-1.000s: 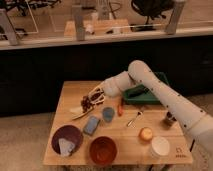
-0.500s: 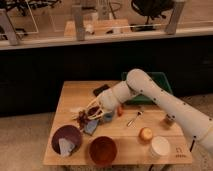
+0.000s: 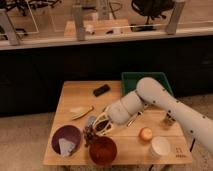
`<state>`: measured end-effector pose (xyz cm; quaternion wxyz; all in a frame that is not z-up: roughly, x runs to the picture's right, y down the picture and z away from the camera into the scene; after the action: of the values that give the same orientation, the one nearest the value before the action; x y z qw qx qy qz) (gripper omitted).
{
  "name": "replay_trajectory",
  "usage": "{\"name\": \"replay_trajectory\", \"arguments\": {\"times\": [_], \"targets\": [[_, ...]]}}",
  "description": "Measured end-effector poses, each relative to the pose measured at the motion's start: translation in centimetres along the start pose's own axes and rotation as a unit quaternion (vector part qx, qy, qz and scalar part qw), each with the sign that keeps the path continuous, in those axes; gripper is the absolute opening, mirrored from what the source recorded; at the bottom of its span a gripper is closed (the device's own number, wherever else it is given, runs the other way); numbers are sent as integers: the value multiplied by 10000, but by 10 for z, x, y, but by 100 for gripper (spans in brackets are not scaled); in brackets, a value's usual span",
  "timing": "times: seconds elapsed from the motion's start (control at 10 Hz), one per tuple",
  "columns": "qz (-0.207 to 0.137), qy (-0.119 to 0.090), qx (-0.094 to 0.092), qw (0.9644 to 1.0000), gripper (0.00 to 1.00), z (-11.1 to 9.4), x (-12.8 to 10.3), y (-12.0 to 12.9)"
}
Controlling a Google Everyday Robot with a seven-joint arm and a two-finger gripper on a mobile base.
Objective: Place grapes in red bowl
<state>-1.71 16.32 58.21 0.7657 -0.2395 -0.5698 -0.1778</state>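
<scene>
My gripper (image 3: 98,127) is well above the front left of the wooden table (image 3: 75,95), with the white arm reaching in from the right. It is shut on the grapes (image 3: 90,134), a small dark reddish-purple bunch that hangs at the fingertips. The grapes sit above the upper left rim of the red bowl (image 3: 103,151), between it and the maroon plate. The red bowl stands at the table's front edge, with nothing showing inside it.
A dark maroon plate (image 3: 62,134) with a pale item (image 3: 66,146) is left of the bowl. A black rectangular object (image 3: 101,90), a green bin (image 3: 146,80), a yellowish item (image 3: 81,112), an orange fruit (image 3: 145,133), a white cup (image 3: 160,147) and a small jar (image 3: 168,120) stand around.
The gripper has carried the grapes from the middle of the table toward the front, to above the red bowl's left rim.
</scene>
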Motion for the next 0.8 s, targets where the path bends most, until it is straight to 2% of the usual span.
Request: {"name": "replay_trajectory", "arguments": {"times": [0.2, 0.4, 0.5, 0.8], "targets": [[114, 420, -392, 9983, 0, -12, 4, 27], [232, 712, -690, 9948, 0, -11, 19, 40], [307, 763, -777, 9936, 0, -8, 29, 46], [430, 790, -993, 9910, 0, -3, 39, 55]]}}
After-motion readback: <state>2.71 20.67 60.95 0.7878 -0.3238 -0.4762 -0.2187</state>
